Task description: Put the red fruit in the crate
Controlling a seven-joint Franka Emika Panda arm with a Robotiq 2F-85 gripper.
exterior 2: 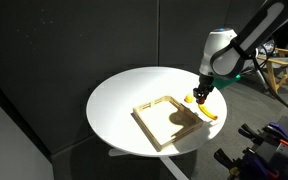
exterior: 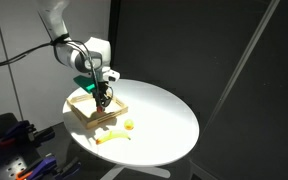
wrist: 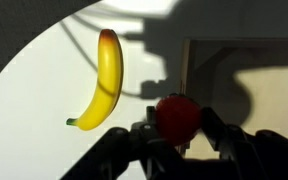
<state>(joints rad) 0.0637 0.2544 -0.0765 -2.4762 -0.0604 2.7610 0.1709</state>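
Between the pincer's (wrist: pixel 179 123) two dark fingers, low in the wrist view, sits the red fruit (wrist: pixel 177 114). The fingers are closed in against its sides, so the pincer has hold of it. The fruit hangs clear of the surface below.

From the fruit, at about 3 o'clock in the wrist view, lies the crate (wrist: pixel 239 60). Its pale wooden wall runs just beside the fruit and its floor stretches away in shadow. The fruit seems to be at the crate's near wall rather than well over the floor.

At about 10 o'clock from the fruit lies the banana (wrist: pixel 106 80), apart from both fruit and crate, on the white table (wrist: pixel 44 90).

In an exterior view the pincer (exterior: pixel 101 100) points straight down over the crate (exterior: pixel 84 108). The banana (exterior: pixel 112 138) is at about 5 o'clock from the crate, close to the table edge, and a small pale fruit (exterior: pixel 130 125) lies just beside it.

As a judgement, the pick-up looks done. What is left is a short move over the crate floor, a lowering, and the release. No fruit is seen lying inside the crate.
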